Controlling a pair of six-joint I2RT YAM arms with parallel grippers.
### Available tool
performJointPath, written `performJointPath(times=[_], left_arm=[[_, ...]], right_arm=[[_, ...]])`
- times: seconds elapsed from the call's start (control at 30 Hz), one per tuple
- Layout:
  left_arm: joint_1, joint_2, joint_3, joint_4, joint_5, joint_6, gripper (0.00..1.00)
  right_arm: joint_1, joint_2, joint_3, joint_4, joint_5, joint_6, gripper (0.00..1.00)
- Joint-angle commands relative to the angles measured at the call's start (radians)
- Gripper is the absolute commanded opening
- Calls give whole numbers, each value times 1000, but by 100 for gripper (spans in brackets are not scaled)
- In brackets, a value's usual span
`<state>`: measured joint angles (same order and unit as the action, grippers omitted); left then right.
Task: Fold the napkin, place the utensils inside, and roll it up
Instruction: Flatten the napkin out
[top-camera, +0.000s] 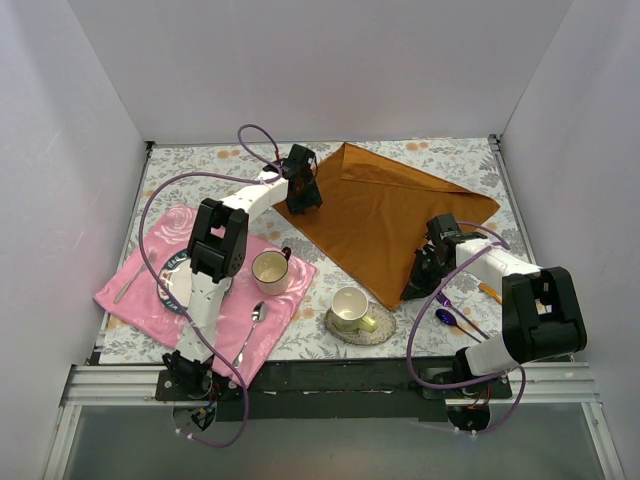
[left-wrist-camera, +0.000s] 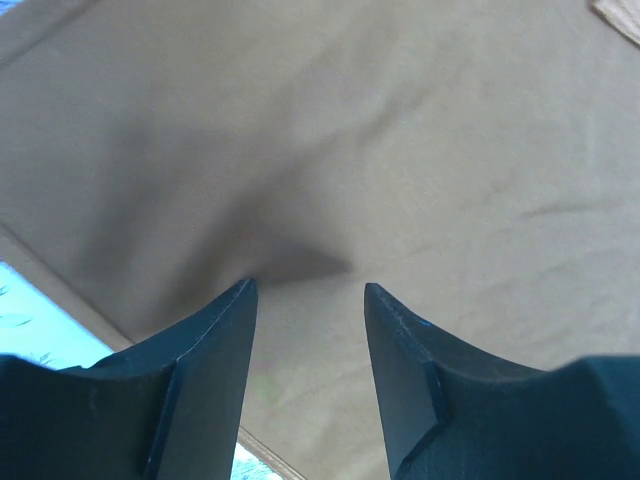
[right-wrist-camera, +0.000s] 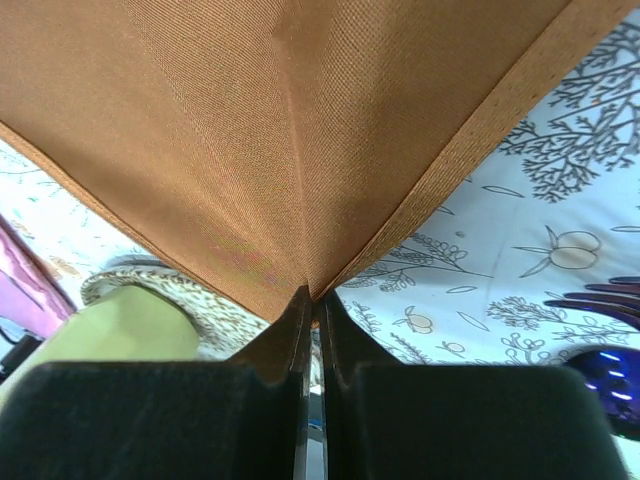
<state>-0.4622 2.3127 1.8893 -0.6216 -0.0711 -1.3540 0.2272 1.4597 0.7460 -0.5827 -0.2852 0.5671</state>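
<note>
While our right gripper (right-wrist-camera: 313, 300) is pinching the near corner of the napkin (top-camera: 385, 215) between clenched jaws, we are seeing the rust-orange cloth fanning away from the fingertips. The rest of it is lying spread across the middle and far right of the flowered table (top-camera: 440, 155). Our left gripper (left-wrist-camera: 308, 290) is hovering over the napkin's left corner with its jaws standing apart and only orange fabric showing below them; we cannot tell whether the tips are touching it. The utensils are lying on the table just right of the pinched corner: the purple fork (right-wrist-camera: 600, 295), the blue spoon (top-camera: 446, 318) and, farther right, the orange knife (top-camera: 489, 292). We are also seeing a cup (top-camera: 349, 305) sitting on a saucer (top-camera: 382, 328) just left of that corner.
</note>
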Motion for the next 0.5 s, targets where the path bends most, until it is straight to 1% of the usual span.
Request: performJointPath(times=[0.0,0.1,0.13,0.2,0.3,0.33,0.4,0.43,0.47], left_arm=[[13,-16,-25,-121,-78,-39,47],[14,-48,-94,-132,-76,-54,46],[14,-82,-114,-129,-79,-57,46],[14,-114,-185,-115,-90,-59,45],[14,-165,-228,-101,-96,-39,45],[13,-170,-222,-104,-95,-15,45],[14,-190,-197,-98,-69,7,48],[14,-200,-193,-84,-47,18,50],[14,-217,-188,-70,-15,38,54]], right_arm=[[-14,5,45,-57,59,-47,9],[-19,14,61,-71,81,-70,9],[-19,17,65,-87,89,-75,9],[-19,14,67,-101,92,-85,9],[-17,-10,84,-144,101,-113,13],[-17,-16,117,-157,103,-121,21],[-19,-35,168,-190,132,-136,34],[-17,-36,229,-186,132,-142,48],[-19,-23,260,-160,136,-145,53]])
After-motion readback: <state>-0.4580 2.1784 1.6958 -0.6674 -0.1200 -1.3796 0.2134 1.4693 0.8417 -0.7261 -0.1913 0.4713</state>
